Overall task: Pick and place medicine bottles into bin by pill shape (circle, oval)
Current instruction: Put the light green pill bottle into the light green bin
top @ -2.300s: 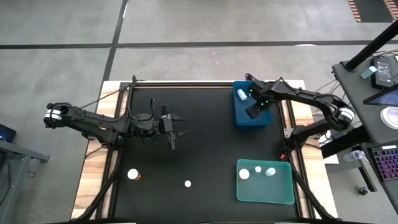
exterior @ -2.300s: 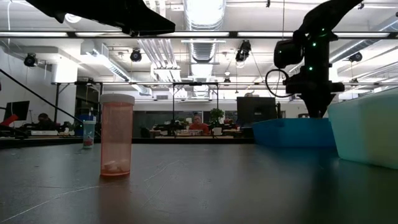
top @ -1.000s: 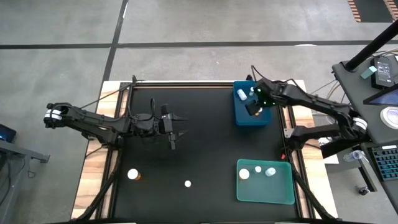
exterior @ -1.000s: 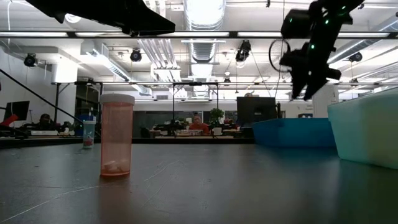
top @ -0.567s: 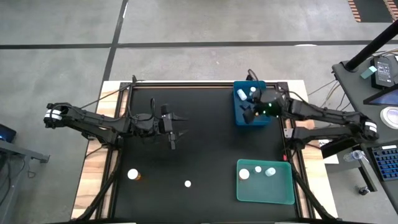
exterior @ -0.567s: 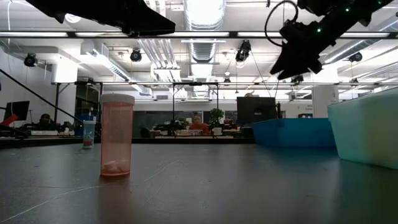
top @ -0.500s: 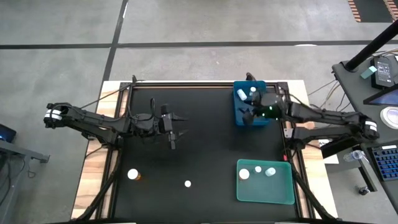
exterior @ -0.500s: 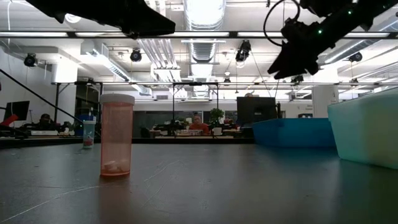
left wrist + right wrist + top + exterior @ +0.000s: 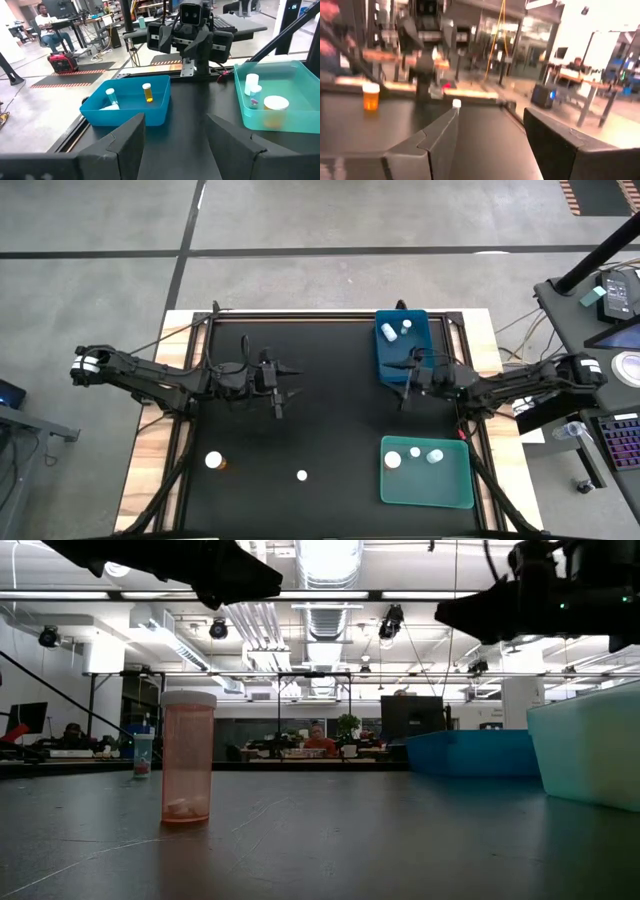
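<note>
Since a second ago, withdrawn from above the blue bin to its near edge: right gripper, fingers spread, empty. Two bottles lying in that bin; three more in the teal bin nearer the front. Standing loose on the black table: an amber bottle at front left, a white-capped one beside it toward centre. Left gripper hanging mid-table, fingers apart, nothing between them.

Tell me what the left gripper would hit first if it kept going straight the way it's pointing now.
Probably nothing on the table: the left gripper, open and empty, points across bare mat toward the right gripper, passing between the blue bin and the teal bin.
</note>
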Controlling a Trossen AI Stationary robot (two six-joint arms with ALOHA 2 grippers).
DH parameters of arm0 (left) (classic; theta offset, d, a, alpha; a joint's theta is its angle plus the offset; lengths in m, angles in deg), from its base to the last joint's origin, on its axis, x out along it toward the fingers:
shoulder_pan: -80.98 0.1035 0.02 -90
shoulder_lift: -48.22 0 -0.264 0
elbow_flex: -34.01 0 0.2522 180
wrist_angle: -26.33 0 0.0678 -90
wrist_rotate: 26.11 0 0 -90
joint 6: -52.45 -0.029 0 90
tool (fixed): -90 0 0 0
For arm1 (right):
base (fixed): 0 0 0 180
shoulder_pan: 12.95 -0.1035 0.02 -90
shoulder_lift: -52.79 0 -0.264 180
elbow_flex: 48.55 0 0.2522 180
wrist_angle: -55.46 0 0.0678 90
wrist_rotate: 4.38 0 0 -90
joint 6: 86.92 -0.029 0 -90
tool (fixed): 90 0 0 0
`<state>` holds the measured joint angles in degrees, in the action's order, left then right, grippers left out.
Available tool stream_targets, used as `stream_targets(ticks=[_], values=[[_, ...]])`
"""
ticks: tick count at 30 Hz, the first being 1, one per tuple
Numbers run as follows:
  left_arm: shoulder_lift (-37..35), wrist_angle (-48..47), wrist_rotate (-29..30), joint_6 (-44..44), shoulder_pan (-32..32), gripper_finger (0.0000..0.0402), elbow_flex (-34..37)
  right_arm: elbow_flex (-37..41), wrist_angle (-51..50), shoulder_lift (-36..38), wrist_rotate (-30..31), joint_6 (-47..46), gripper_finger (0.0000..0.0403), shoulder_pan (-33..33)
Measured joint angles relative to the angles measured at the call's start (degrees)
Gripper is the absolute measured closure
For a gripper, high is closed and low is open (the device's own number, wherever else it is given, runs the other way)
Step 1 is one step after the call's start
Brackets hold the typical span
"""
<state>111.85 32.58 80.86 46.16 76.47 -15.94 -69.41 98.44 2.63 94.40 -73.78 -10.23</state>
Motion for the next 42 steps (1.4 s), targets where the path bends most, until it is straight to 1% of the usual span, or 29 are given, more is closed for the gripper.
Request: stream_targets(ticks=[6,11,13,18,22,26,28,31,33,42], values=[[0.00,-0.62,0.00,1.74,-0.09,0.0210,0.00,0.78,0.66,0.92,-0.21,-0.25,0.0184,-0.10],[0.00,-5.20,0.06,4.14,-0.09,0.0210,0.00,0.75,0.58,0.90,-0.22,-0.36,0.0184,-0.10],[0.00,-9.28,1.65,7.19,-0.09,0.0210,-0.03,0.75,0.58,0.90,-0.22,-0.47,0.0184,-0.10],[-0.09,-23.40,9.14,15.35,0.06,0.0210,-0.69,0.75,0.56,0.90,-0.20,-0.49,0.0184,-0.10],[-0.11,-34.01,9.70,21.83,0.88,0.0210,-1.38,0.75,0.51,0.90,-0.20,-0.48,0.0184,-0.08],[-0.30,-46.85,9.72,32.96,1.61,0.0210,-1.90,0.75,0.49,0.90,0.29,-0.32,0.0184,-0.08],[-0.72,-53.17,8.81,36.61,2.28,0.0210,-2.59,0.75,0.47,0.89,0.30,-0.32,0.0184,-0.08],[-1.95,-61.37,6.59,42.19,4.51,0.0210,-4.07,0.75,0.45,0.88,0.30,-0.45,0.0184,-0.08],[-2.54,-64.62,6.22,45.13,6.38,0.0210,-4.63,0.75,0.45,0.88,0.28,-0.37,0.0184,-0.08],[-1.65,-67.80,5.98,49.38,17.92,0.0210,-4.52,0.77,0.52,0.88,0.28,-0.10,0.0184,-0.08]])
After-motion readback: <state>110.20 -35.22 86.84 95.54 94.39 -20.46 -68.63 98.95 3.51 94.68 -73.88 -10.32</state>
